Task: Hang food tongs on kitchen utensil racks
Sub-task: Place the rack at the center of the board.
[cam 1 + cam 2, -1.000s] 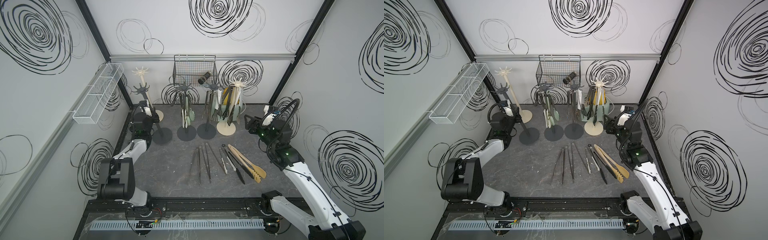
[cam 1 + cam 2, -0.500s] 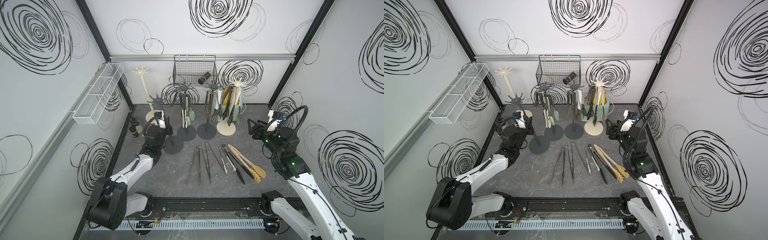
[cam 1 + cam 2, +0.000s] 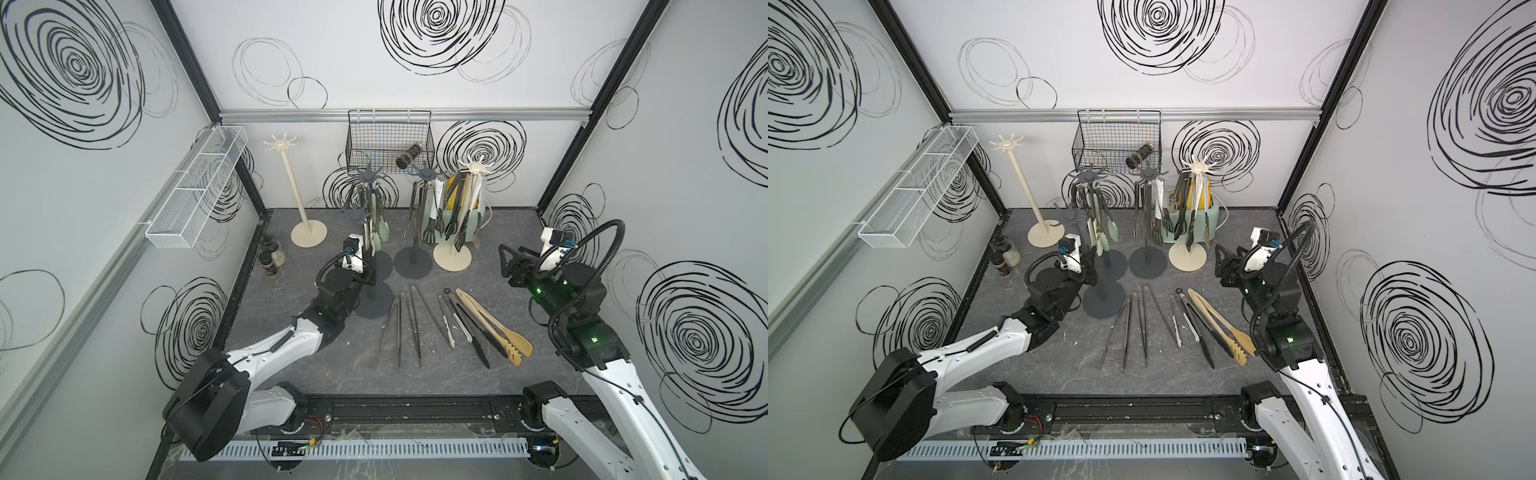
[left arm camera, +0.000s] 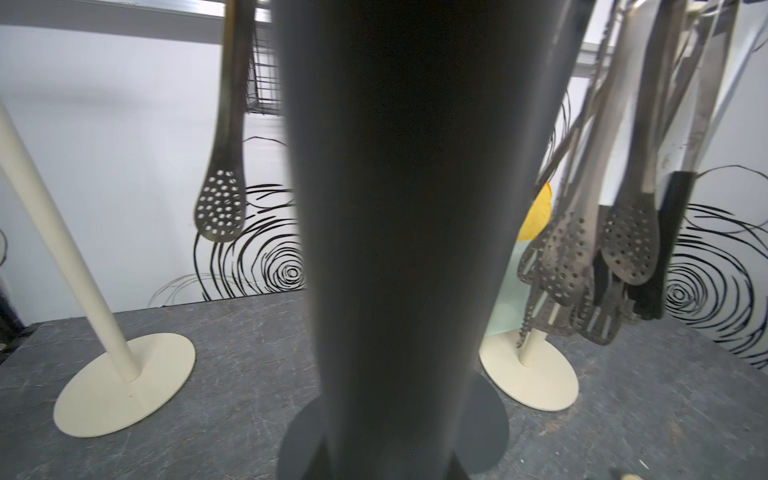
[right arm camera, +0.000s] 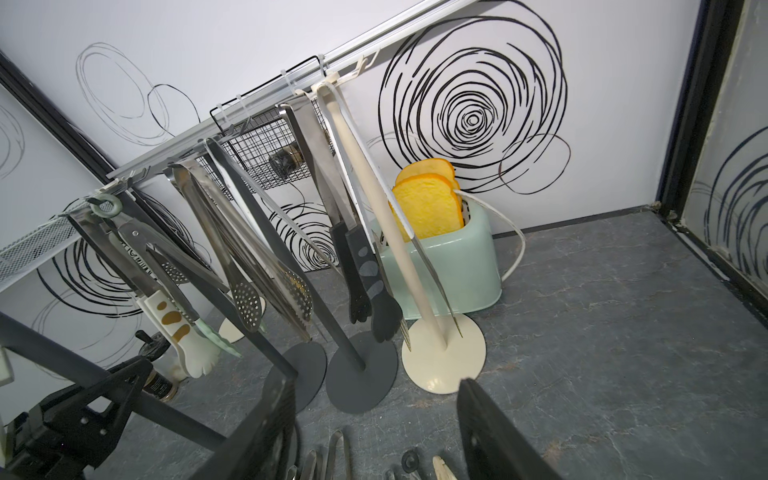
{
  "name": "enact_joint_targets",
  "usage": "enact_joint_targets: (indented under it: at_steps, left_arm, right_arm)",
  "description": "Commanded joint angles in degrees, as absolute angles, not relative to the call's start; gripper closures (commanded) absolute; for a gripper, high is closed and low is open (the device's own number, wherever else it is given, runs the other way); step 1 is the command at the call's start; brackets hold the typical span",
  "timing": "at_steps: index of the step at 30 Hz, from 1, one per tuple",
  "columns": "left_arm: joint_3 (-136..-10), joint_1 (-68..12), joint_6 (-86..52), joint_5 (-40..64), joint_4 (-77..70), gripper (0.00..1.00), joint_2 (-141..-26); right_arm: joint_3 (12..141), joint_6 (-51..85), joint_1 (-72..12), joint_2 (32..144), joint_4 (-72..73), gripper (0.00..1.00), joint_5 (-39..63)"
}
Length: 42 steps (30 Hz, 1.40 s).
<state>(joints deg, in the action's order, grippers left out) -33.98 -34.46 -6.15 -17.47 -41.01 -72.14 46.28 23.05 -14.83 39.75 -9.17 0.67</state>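
white mesh tray (image 3: 195, 187) on the wall, upper left of frame in both top views. right of it the empty cream rack (image 3: 291, 183), upright, base on the dark stone-look worktop (image 3: 457, 382); small jars (image 3: 272, 257) just beside that base, against the black frame rail.

left pincer (image 3: 368, 272) centre-left, pinching the pole of a bare dark grey rack (image 3: 376, 305). left wrist view is mostly that pole (image 4: 415, 208), dead centre and close up. can't tell whether its round base sits flat or is off the worktop.

just behind it: second dark grey rack (image 3: 368, 178), hanging tongs (image 3: 380, 230) off its crown, pale green, white and steel. black wire basket (image 3: 388, 141) on the back wall above, dark jar (image 3: 409, 154) lying in it. third dark grey rack (image 3: 426, 172) next, steel and black-tipped pairs (image 3: 429, 236) hanging. then the loaded cream rack (image 3: 451, 262), upper centre-right, several black and steel pairs (image 3: 454, 222) on it; pale green toaster (image 5: 457, 266) with two yellow toast slices (image 5: 428, 208) just behind.

loose tongs (image 3: 415, 328) lie in a row on the worktop, lower centre: slim steel pairs (image 3: 399, 328) first, then black pairs (image 3: 473, 334), wide wooden pair (image 3: 515, 349) at the right end.

right pincer (image 3: 505, 262) right of frame, spread wide and empty, hanging above the worktop, apart from the loose tongs. right wrist view looks between its two dark fingers (image 5: 490, 428) at the rack bases and the tips of the loose tongs.
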Motion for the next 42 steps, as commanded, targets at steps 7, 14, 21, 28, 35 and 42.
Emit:
enact_joint_targets:
  at_steps: [7,14,21,28,35,42]
  left_arm:
    - [-36.1,-41.3,-13.1,-14.5,-43.1,1.0,-79.9]
    - [-38.9,-42.8,-13.1,-14.2,-44.9,1.0,-83.8]
    - [-40.5,-43.1,-11.4,-15.5,-47.2,1.0,-87.4]
    - [-40.3,-42.2,-10.3,-15.9,-51.4,1.0,-90.6]
    - [-40.5,-42.3,-10.9,-15.2,-53.7,1.0,-93.1]
    - [-40.3,-42.2,-10.4,-15.1,-56.6,1.0,-94.7]
  right_arm:
    - [45.9,22.2,-14.6,38.7,-10.5,0.35,-0.4]
    - [45.5,21.6,-14.6,39.3,-10.0,0.35,-1.1]
    - [45.2,21.4,-14.6,39.7,-9.8,0.35,-1.1]
    - [44.7,21.3,-14.6,40.3,-9.2,0.35,-1.3]
    - [44.3,21.3,-14.6,41.0,-8.7,0.35,-1.5]
    - [44.0,21.2,-14.6,41.8,-8.3,0.35,-1.1]
